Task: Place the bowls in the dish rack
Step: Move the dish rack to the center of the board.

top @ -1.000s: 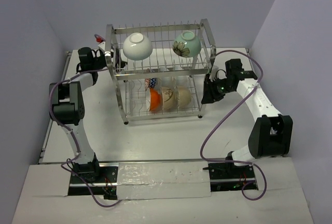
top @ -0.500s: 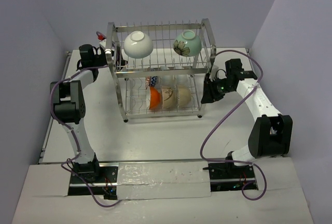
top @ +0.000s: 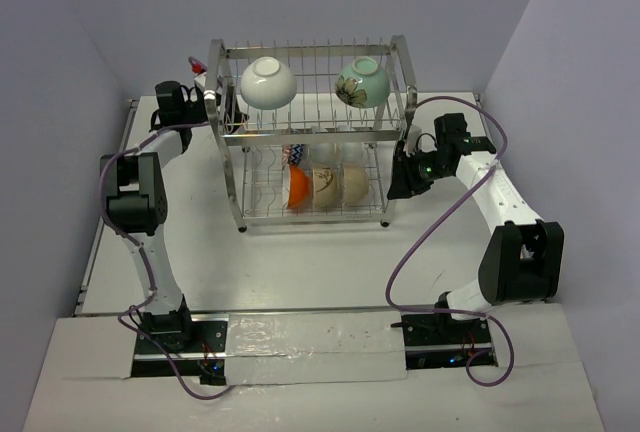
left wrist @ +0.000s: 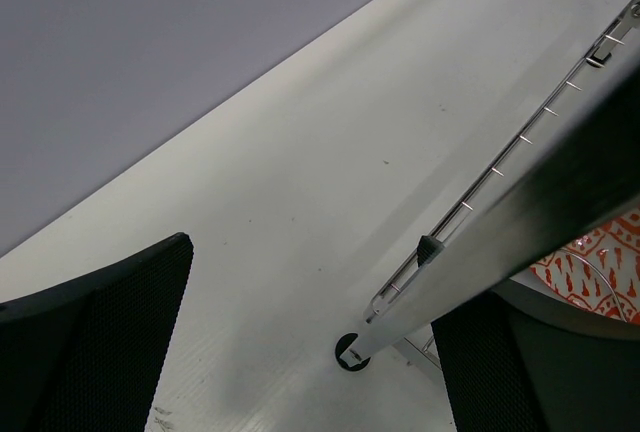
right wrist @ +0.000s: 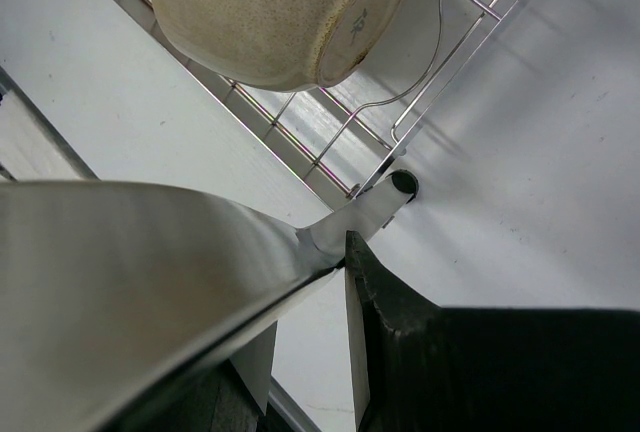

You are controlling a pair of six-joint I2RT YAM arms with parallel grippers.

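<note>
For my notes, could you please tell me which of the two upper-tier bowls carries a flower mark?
The pale mint green bowl on the right of the dish rack's top tier; the white bowl on its left is plain.

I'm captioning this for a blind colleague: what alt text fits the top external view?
A two-tier wire dish rack stands at centre, holding a white bowl and a mint green bowl on top and an orange bowl below. The left claw is at its left end; the right claw grips its right post.
</note>
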